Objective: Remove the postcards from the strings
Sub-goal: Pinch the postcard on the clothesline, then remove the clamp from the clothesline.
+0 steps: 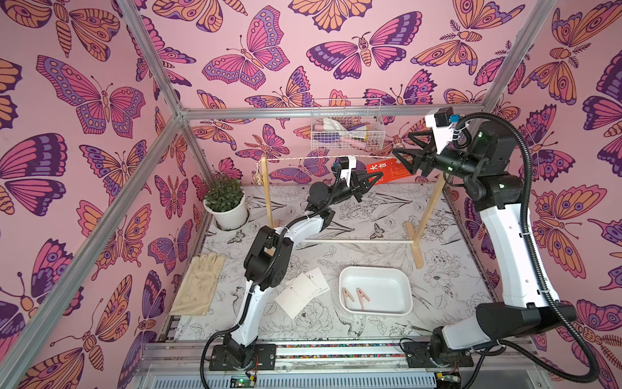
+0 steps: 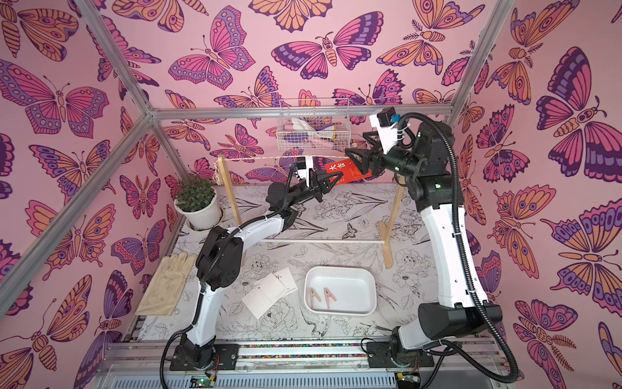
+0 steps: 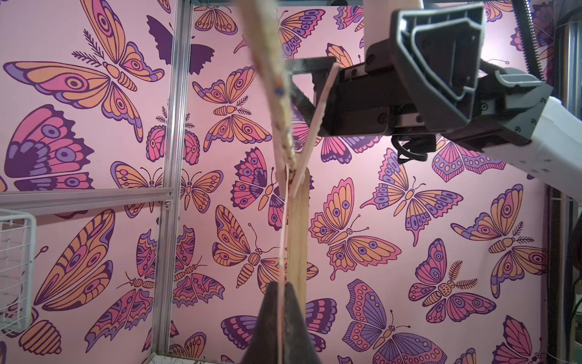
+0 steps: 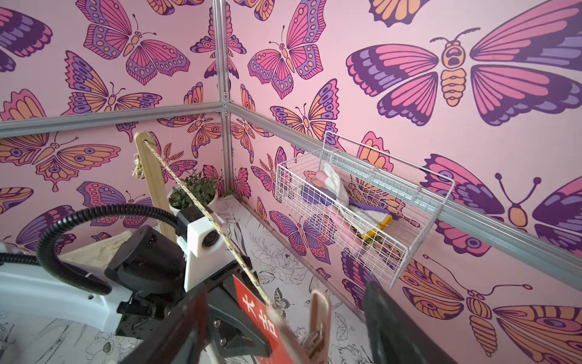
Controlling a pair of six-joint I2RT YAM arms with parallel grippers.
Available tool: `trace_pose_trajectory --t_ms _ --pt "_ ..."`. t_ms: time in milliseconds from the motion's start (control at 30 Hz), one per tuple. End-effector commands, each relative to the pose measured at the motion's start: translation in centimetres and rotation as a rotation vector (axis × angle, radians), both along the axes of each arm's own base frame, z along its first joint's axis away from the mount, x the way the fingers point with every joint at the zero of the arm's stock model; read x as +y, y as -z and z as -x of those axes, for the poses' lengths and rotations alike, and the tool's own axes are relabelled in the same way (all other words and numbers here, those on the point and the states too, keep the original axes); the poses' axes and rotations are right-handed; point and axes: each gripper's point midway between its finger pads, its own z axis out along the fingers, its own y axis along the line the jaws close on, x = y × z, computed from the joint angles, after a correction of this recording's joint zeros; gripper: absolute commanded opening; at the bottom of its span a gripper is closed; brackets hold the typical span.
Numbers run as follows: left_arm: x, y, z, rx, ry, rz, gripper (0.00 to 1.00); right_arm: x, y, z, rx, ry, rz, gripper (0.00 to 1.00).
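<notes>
The red-orange postcard [image 1: 385,169] is a thin, smooth rectangle of card; the white characters 大吉 are printed at its end nearer the rack's middle. It is hung tilted from the twine [image 1: 303,159] close to the right post of the light wooden rack [image 1: 427,208], over the far right part of the flower-printed worktop [image 1: 370,208]. The twine is pale, twisted and flecked with red; it is stretched between the tops of the two flat posts. The card's upper edge is pinched to the twine by a pinkish-tan clothespin [image 4: 318,310]; in the left wrist view its two legs are seen spread in a V.

The left gripper [image 1: 377,176] is clamped on the card's lower corner beneath the characters; the card edge is seen between its black triangular jaws. The right gripper [image 1: 401,144] is closing, its jaws still wide apart, one on either side of the clothespin; whether the clothespin is squeezed cannot be told.

Two white postcards [image 1: 303,290] are laid flat and overlapping near the front edge of the worktop, left of centre; their small black print cannot be read. Just beside them a glossy white tray [image 1: 373,268] with rounded corners is set; two more clothespins [image 1: 347,293] are contained in it.
</notes>
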Motion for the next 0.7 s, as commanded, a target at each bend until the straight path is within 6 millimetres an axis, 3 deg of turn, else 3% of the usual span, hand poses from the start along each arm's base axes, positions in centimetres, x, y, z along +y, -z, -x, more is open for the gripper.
trace_pose_trajectory --t_ms 0,500,533,667 --pt "0.6 -0.5 0.1 -0.043 0.034 -0.001 0.02 0.1 -0.1 0.5 -0.037 -0.037 0.056 0.77" --pt "0.8 -0.3 0.2 -0.063 0.094 -0.062 0.02 -0.5 0.5 0.1 -0.079 -0.108 0.086 0.72" --pt "0.8 -0.4 0.3 -0.065 0.099 -0.064 0.02 -0.4 1.7 -1.0 -0.053 -0.119 0.09 0.72" --pt "0.7 -0.2 0.4 -0.064 0.111 -0.073 0.02 0.1 2.1 -1.4 -0.061 -0.163 0.101 0.71"
